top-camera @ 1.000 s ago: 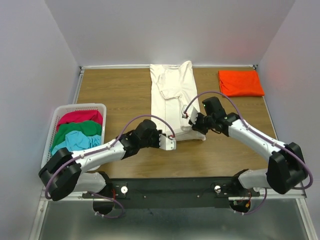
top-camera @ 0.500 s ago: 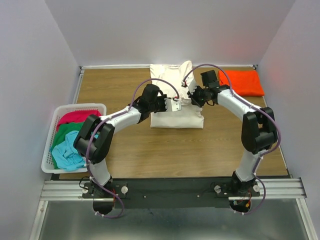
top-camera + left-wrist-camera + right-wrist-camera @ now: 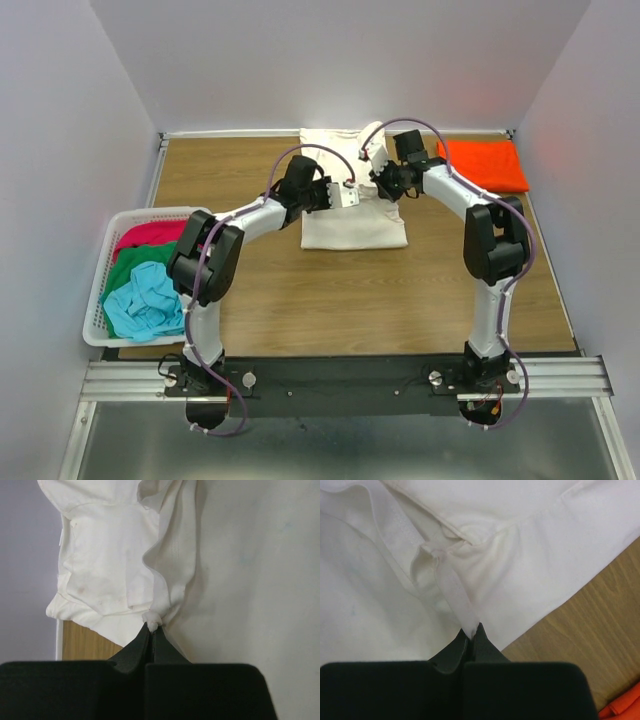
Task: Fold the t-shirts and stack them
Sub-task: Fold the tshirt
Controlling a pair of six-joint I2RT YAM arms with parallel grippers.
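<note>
Both of your grippers are clamped on the cream-white t-shirt, which lies in the middle of the table towards its far edge, reaching right up to the back rail.

Your left gripper has its jaws pressed fully together, with a small nub of cream cloth nipped at the very tips. From that pinch a rippled fold of fabric runs away from the wrist camera, and a sliver of bare wood shows just to its left.

Your right gripper is closed just as tightly, holding a thin folded edge of the same shirt. The cloth gathers into creases just beyond the tips, with wood showing to the right of them.

From the top camera, both arms are stretched far out over the table, and the two grippers sit near each other above the shirt — the left over its middle, the right nearer its far right corner.

The orange t-shirt lies folded flat in the far right corner, just beside the cream one but apart from it. On the left edge sits the white basket, holding the crimson t-shirt at its far end, the green t-shirt in the middle and the light blue t-shirt nearest you — all three are crumpled.
</note>
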